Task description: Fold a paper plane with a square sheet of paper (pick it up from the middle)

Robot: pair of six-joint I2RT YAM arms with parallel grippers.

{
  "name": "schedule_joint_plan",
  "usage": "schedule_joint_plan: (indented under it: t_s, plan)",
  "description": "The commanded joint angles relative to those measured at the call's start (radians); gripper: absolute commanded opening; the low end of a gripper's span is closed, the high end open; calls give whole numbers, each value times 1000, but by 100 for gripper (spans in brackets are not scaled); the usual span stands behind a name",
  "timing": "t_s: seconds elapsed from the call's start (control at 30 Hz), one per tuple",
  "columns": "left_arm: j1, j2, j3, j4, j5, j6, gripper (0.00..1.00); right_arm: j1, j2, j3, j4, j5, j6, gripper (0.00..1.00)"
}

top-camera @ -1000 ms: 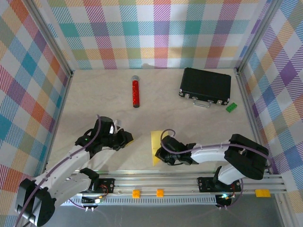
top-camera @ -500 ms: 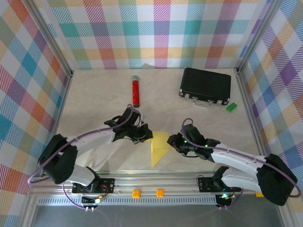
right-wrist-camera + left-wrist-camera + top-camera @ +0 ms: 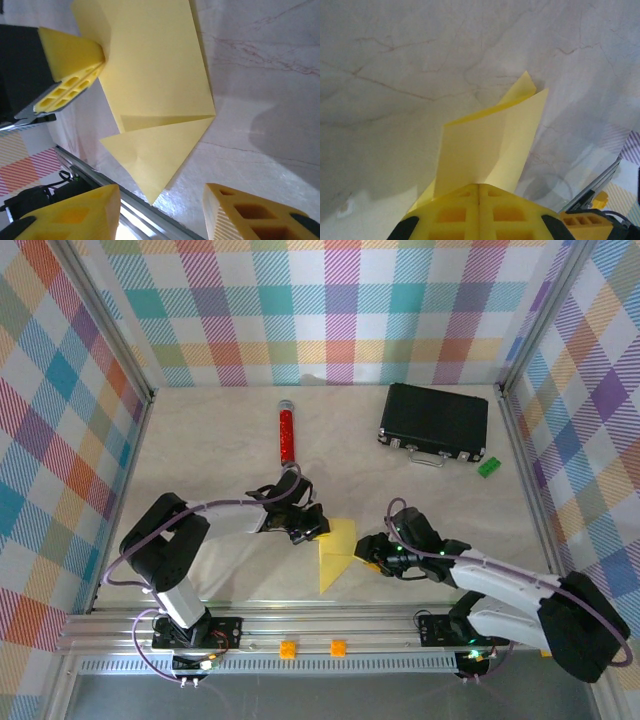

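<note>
Now | L fingers (image 3: 470, 197) clenched on sheet (image 3: 155, 75) edge | R fingers (image 3: 245, 212) spread, sheet near

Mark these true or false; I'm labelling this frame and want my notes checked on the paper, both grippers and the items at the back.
1. The left gripper is shut on the yellow paper. True.
2. The right gripper is clamped on the paper. False: its fingers stand apart with nothing between them.
3. The paper is a flat, unfolded square. False: it is folded, with a pointed end toward the near edge.
4. The green block lies by the black case. True.
5. The red cylinder lies on the case. False: it lies on the table, left of the case.
</note>
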Motion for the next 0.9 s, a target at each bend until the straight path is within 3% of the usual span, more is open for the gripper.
schedule_joint_plan:
  t_s: [0.0,0.4,0.87]
  plan:
    - [2,35,-4,50,3,-15,0,-7,58,33,42,-50,-28,49]
    - [16,37,-145,155,17,-41,0,-21,210,48,156,-98,3,51]
    - [17,30,-135,137,41,-18,0,-48,308,74,338,-138,3,43]
